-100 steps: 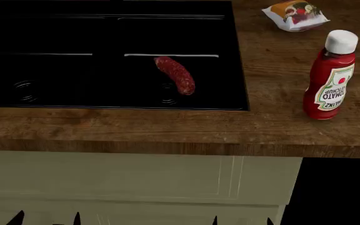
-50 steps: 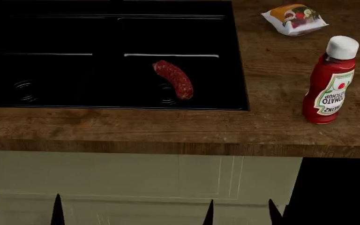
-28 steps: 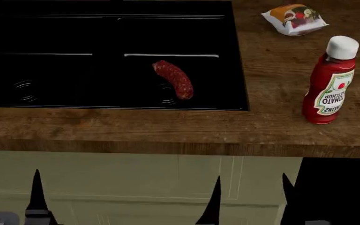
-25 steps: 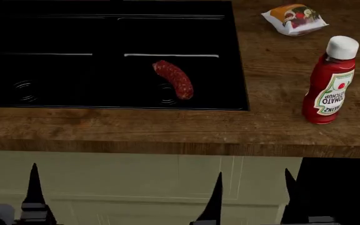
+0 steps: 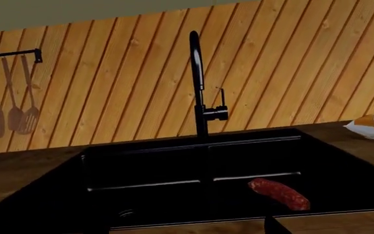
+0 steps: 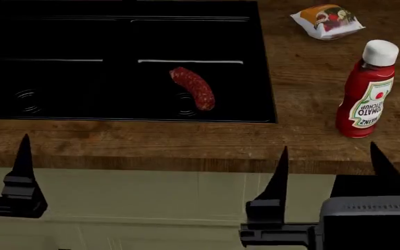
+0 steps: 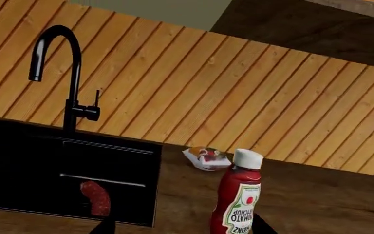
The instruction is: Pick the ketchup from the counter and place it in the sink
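Observation:
The ketchup [image 6: 366, 94], a red bottle with a white cap, stands upright on the wooden counter [image 6: 151, 138], right of the black sink [image 6: 82, 41]. My right gripper [image 6: 330, 164] is open and empty at the counter's front edge, in front of and below the bottle. In the right wrist view the ketchup [image 7: 237, 202] stands ahead between the open gripper's [image 7: 183, 226] fingers, nearer one finger. My left gripper [image 5: 187, 230] is open and empty, facing the sink [image 5: 194, 161]. One of its fingers [image 6: 23, 156] shows in the head view.
A speckled red sausage [image 6: 191, 87] lies in the sink near a drain. A snack bag [image 6: 327, 20] lies on the counter behind the ketchup. A black faucet [image 5: 196, 83] stands behind the basin. Utensils [image 5: 11, 107] hang on the slatted wall. Cream cabinet front [image 6: 151, 198] below.
Both grippers have risen from the bottom of the head view up to the counter's front edge. The ketchup and sausage have not moved in the last second.

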### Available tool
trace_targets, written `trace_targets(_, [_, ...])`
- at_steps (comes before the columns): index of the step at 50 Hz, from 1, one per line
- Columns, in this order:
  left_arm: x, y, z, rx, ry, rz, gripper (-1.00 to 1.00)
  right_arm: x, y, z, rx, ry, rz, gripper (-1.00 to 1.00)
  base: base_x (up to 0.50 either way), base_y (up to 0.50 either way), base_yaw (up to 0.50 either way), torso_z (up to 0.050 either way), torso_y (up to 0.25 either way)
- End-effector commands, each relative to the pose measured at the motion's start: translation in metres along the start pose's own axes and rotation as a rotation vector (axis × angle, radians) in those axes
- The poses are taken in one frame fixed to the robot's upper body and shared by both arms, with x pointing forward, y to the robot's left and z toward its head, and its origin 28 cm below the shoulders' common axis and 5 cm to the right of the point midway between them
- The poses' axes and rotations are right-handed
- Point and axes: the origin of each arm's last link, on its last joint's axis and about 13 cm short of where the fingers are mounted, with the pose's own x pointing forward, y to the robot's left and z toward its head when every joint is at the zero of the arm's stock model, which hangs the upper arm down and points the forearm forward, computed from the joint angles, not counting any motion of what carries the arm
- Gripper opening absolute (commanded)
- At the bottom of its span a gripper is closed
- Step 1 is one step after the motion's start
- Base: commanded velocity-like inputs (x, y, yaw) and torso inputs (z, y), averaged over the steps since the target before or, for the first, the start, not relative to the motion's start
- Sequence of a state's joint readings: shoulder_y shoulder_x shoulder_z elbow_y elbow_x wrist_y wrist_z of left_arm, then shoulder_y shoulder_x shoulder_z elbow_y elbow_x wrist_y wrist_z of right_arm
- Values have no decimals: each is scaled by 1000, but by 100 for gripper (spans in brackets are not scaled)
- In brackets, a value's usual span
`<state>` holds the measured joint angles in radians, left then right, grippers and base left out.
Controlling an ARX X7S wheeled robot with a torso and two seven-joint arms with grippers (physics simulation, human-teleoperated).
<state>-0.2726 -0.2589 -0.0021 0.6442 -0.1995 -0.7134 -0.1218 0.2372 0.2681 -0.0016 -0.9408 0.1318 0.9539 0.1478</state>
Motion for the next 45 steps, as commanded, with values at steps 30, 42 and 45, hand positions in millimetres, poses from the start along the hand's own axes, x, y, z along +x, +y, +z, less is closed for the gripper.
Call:
trace_targets(30, [11, 3, 6, -6, -15, -30, 100, -31, -91, 68, -22, 99, -443, 100, 0, 0, 0, 0, 0])
trace_targets(42, [16, 1, 36, -7, -27, -94, 100, -36, -102, 69, -18, 109, -490, 100, 0, 0, 0, 0, 0])
trace_targets(45, [21, 0, 54, -17, -46, -128, 100, -37, -104, 69, -18, 111, -498, 100, 0, 0, 0, 0, 0])
